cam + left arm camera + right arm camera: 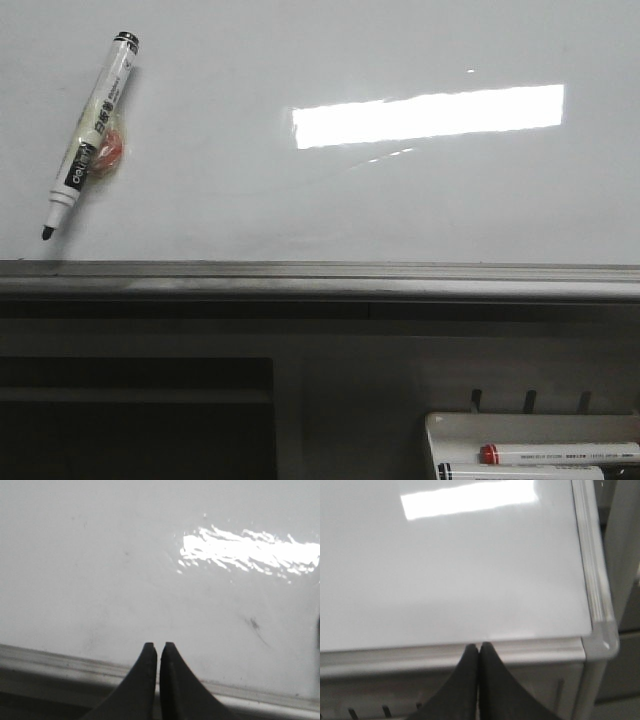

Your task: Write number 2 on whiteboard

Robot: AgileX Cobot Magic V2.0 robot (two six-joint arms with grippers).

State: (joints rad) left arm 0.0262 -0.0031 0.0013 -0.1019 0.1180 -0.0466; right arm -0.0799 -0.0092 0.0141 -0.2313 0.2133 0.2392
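The whiteboard point(330, 200) fills the front view, glossy white with a grey metal lower edge point(320, 278) and a bright light reflection. No number 2 shows on it. A white marker point(92, 130) with a black cap end and black tip lies slanted on the board at the upper left, uncapped tip pointing down, with a red-orange blob beside it. My left gripper point(156, 646) is shut and empty over the board's lower edge point(60, 665). My right gripper point(479, 646) is shut and empty at the board's lower edge, near its right corner point(600, 640). Neither gripper shows in the front view.
A small white marker tray point(530, 445) at the lower right holds two markers, one with a red band point(560, 455). A dark shelf opening point(135, 420) lies below the board at left. Faint smudges mark the board point(255, 626).
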